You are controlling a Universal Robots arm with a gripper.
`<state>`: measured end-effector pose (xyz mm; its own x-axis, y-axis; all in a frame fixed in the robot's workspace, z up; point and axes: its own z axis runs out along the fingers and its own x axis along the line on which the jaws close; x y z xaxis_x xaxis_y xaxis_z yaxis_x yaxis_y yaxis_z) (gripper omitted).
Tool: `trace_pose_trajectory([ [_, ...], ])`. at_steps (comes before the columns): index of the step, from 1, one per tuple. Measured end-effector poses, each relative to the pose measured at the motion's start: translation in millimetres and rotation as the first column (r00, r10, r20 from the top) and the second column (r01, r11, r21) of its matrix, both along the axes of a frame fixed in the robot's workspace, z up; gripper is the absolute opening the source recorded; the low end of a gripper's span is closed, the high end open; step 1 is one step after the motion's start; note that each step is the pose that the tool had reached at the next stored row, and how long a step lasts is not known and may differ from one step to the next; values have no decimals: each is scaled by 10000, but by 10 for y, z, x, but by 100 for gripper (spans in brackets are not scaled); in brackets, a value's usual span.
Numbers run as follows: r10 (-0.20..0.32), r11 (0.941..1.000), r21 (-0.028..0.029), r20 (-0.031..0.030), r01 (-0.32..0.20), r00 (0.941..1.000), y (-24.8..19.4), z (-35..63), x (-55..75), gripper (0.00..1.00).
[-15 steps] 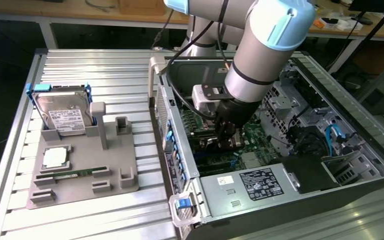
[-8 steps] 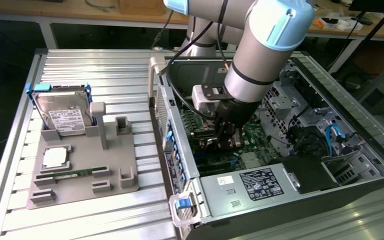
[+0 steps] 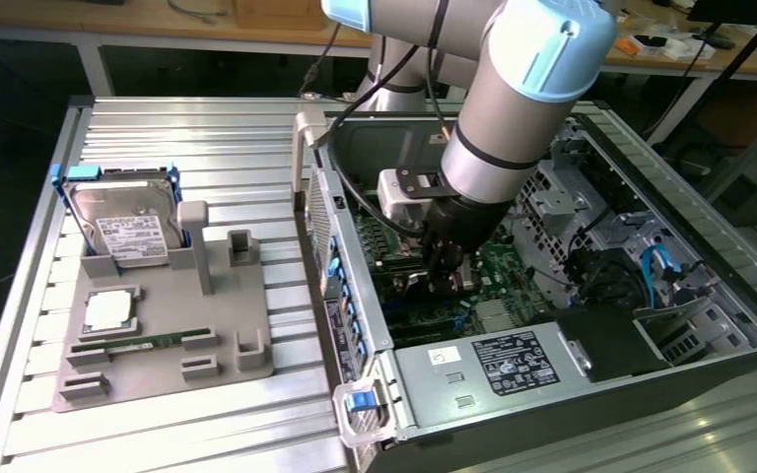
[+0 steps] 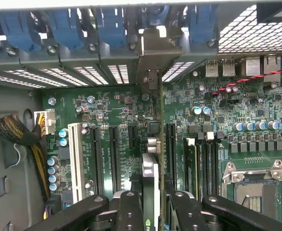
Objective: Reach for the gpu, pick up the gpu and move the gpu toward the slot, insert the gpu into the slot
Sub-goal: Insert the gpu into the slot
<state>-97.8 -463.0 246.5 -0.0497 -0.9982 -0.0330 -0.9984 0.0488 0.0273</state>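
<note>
Inside the open case, the gripper (image 4: pixel 150 204) clamps the gpu (image 4: pixel 152 144) edge-on — long axis aligned over the motherboard (image 4: pixel 116 108) connector row.

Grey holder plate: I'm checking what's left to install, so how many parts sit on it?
3: a hard drive standing at its far end, a square silver chip flat mid-plate, a memory stick lying nearer the camera. None seems hidden.

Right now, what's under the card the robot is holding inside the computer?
The gripper holds the gpu edge-on above the green motherboard, between long black connectors. Its metal bracket reaches the case's back wall. The card covers whatever lies directly beneath it, so no slot can be made out there.
</note>
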Motion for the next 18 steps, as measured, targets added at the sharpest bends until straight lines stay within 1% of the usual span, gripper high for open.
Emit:
trace_pose_trajectory([
  [2, -1, 10000, -2, -3, 1, 10000, 3, 25, 1, 27],
  [4, -2, 10000, 24, 13, 2, 10000, 4, 54, 1, 27],
  [6, 0, 10000, 5, 4, 0, 10000, 0, 68, 0, 27],
  [9, 0, 10000, 0, 0, 0, 10000, 1, 107, 0, 27],
  [18, -1, 10000, 0, 0, 1, 10000, -1, 111, 64, 27],
])
